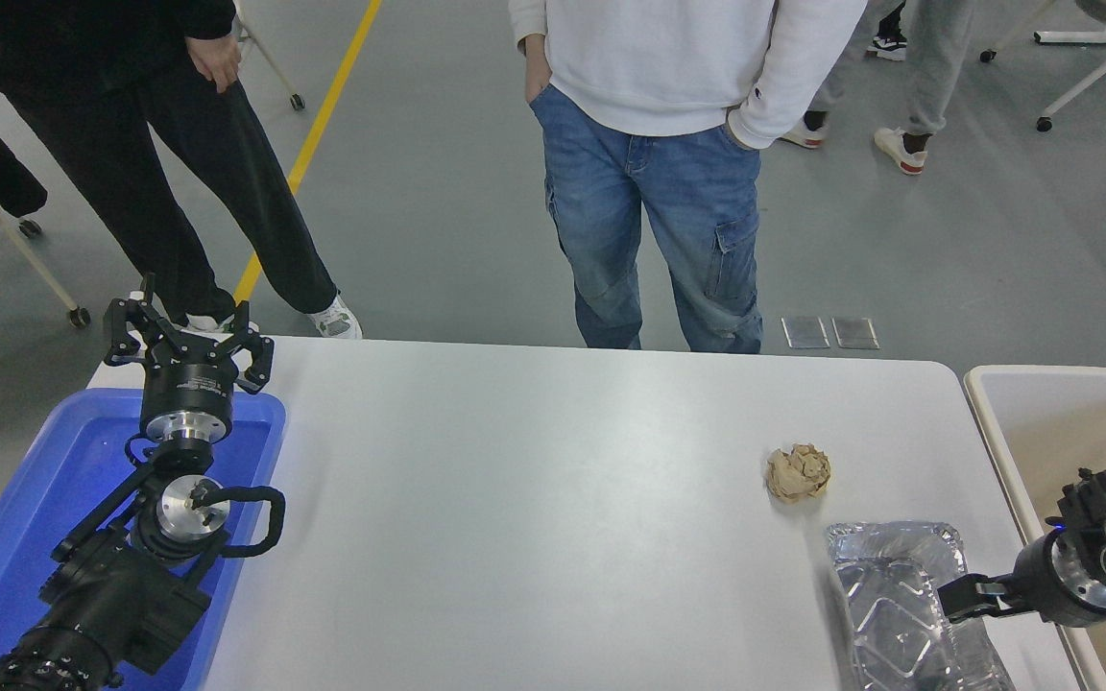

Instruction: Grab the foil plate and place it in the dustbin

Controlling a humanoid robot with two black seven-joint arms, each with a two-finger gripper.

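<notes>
The foil plate (899, 614) lies on the white table at the near right, its near end cut off by the picture's bottom edge. My right gripper (958, 599) comes in from the right edge and points down, its tip over the plate's right rim; whether it touches the foil is unclear. The beige dustbin (990, 398) stands just off the table's right edge, partly hidden behind my right arm. My left gripper (186, 338) is parked open above the far end of a blue tray at the left.
A crumpled brown paper ball (798, 472) sits just beyond the plate. The blue tray (25, 537) lies under my left arm. A person in jeans (654, 211) stands at the table's far edge; another in black (179, 163) stands at the far left.
</notes>
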